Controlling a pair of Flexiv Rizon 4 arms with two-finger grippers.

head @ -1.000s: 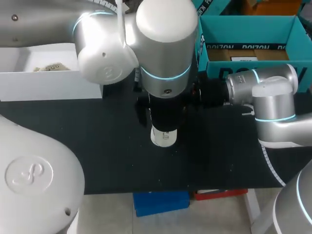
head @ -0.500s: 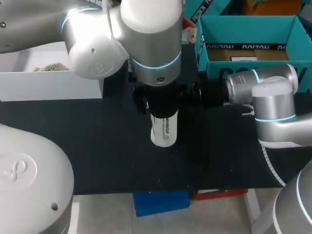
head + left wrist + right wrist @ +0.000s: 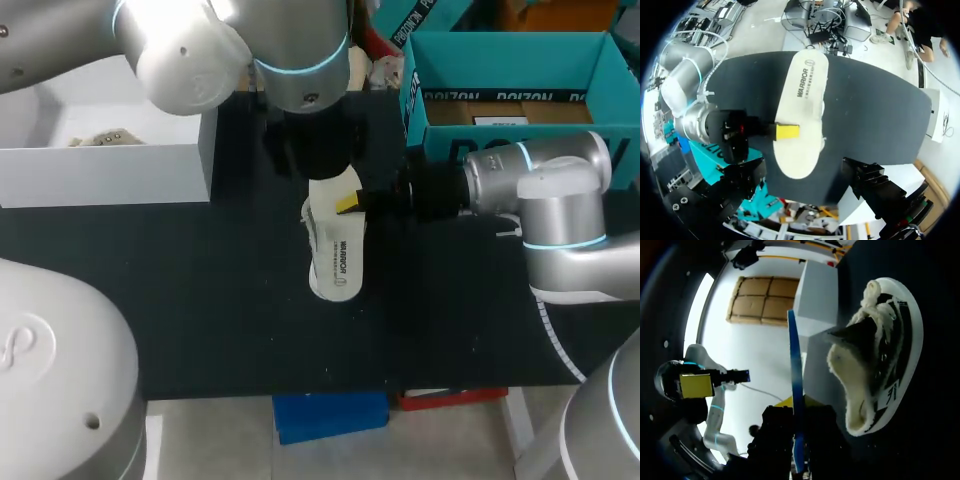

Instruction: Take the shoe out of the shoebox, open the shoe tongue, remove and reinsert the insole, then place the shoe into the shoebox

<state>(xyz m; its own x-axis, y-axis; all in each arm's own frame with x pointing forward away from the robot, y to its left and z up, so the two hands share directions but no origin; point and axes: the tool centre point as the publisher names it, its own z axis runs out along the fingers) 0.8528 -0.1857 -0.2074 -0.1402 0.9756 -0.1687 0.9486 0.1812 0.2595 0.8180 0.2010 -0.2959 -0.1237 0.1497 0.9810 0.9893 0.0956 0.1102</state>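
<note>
The white insole [image 3: 338, 262] with dark print hangs level over the black table [image 3: 200, 290], and my right gripper [image 3: 352, 203] is shut on its side edge. From the left wrist view I look straight down on the insole [image 3: 802, 100], with a yellow fingertip [image 3: 787, 131] of the right gripper on top of it. The right wrist view sees the insole [image 3: 795, 355] edge-on between its fingers, blue along the edge. The fleece-lined black and white shoe [image 3: 880, 355] lies on the table under it. My left gripper [image 3: 308, 155] hovers above the insole's far end, open and holding nothing.
The teal shoebox [image 3: 510, 40] stands open at the back right, behind my right arm [image 3: 540, 190]. A white box [image 3: 100, 170] sits at the back left, close to my left arm.
My left arm has pulled back and away from the shoe, uncovering the insole and the right gripper's yellow tip. The right arm and the insole have stayed where they were.
</note>
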